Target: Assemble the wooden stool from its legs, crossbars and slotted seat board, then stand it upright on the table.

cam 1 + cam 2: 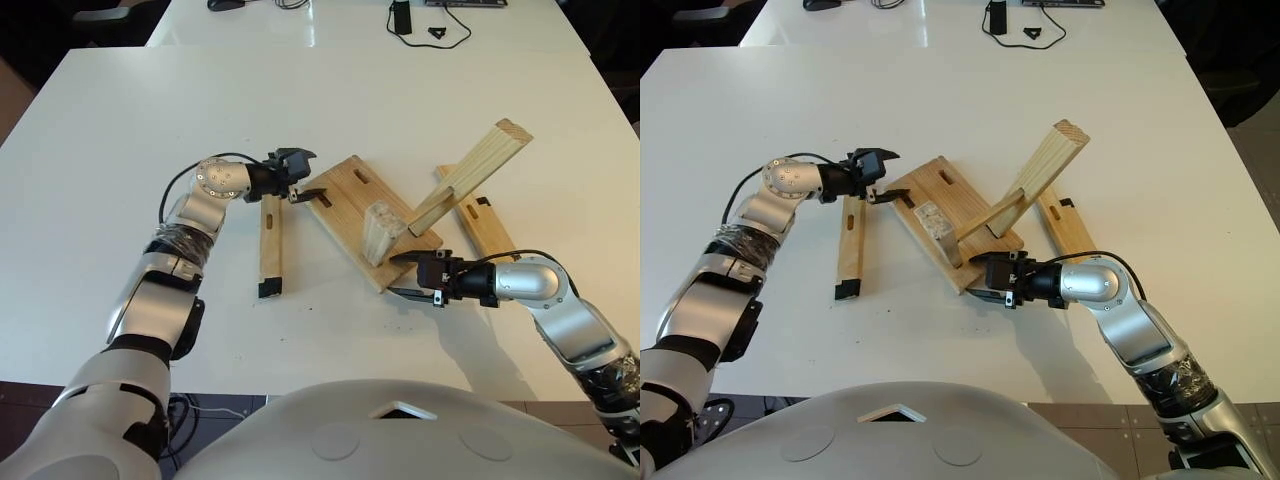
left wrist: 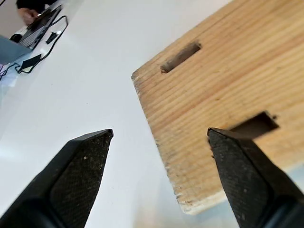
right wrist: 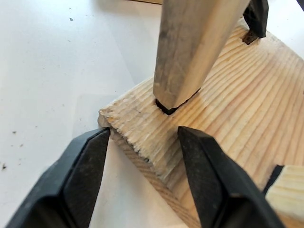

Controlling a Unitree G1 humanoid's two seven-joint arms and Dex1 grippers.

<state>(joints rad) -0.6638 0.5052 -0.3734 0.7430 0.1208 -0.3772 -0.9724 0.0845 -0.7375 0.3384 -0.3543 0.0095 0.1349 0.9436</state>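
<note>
Lab-like room (white tables [image 1: 150, 120], cabled device [image 1: 400, 16]).

White bench [image 1: 940, 90].
- Flat pale wooden slotted seat board [image 1: 928, 190], with a long tilted leg [image 1: 1040, 175] and another long leg [image 1: 946, 240] rising from it.
- Loose black-tipped leg [image 1: 850, 250] beside the board's left.
- Left gripper [image 1: 883, 186] at the far corner, fingers spread.
- Right gripper [image 1: 983, 277] at the near corner, fingers spread.

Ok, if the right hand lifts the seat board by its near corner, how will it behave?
Probably stiff: the seat board is solid wood and shouldn't flex. Likely unbalanced, since two legs stand in its slots and the far leg leans well out to one side. The near leg shows a gap at its slot, so it may wobble or slip out.
</note>
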